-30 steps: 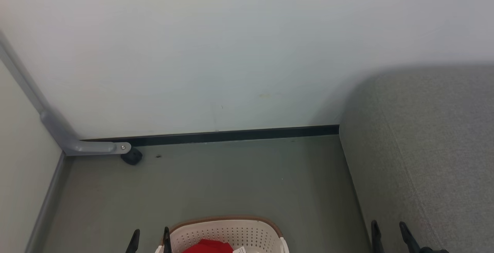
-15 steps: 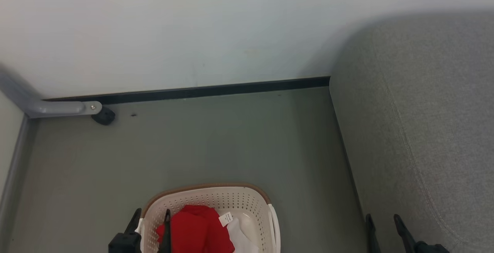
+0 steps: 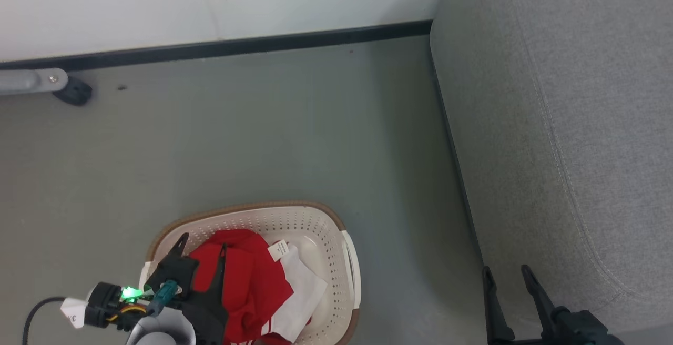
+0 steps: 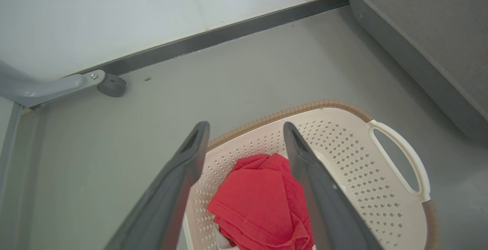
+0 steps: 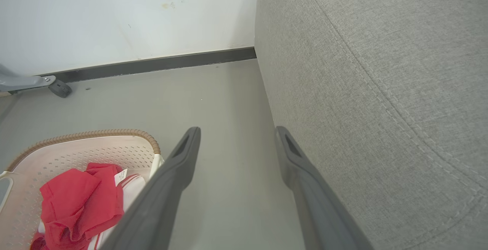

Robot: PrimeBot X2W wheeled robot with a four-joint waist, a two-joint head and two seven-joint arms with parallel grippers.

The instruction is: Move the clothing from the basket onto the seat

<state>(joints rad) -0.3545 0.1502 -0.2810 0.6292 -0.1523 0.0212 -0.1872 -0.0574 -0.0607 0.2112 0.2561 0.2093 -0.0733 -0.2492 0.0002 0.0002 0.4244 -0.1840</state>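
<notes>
- While both pincers stand spread wide, I log the left pincer (image 3: 204,242) first: its jaws are fully apart and nothing is between them.
- Clothing (image 3: 252,276): a bright red crumpled heap. In the left wrist view it lies in the gap between that pincer's two fingers and below their tips. I cannot tell whether anything touches.
- White piece (image 3: 302,292) and small label (image 3: 278,249): they are just to the right of the left pincer's right finger, against the red fabric.
- Basket (image 3: 252,207): cream with a perforated wall and a brown rim. It sits under the left pincer, and its far wall is just past the fingertips. Its side handle (image 3: 351,261) is to the pincer's right.
- Left arm pose: the wrist hangs over the basket's near left corner with the fingers angled forward and down. A green lamp (image 3: 128,293) is lit at the wrist.
- Right pincer (image 3: 506,269): its jaws are wide and it holds nothing.
- Seat (image 3: 578,124): grey woven cushion with a stitched seam. It is immediately right of the right pincer, with its rounded edge just beside the right finger.
- Right arm pose: it is low over the floor (image 3: 263,134) with the fingers pointing ahead. The basket and clothing are well off to its left.
- Ahead of both pincers: a pale wall (image 3: 157,3), a dark skirting (image 3: 263,45) and a black castor (image 3: 73,92).
</notes>
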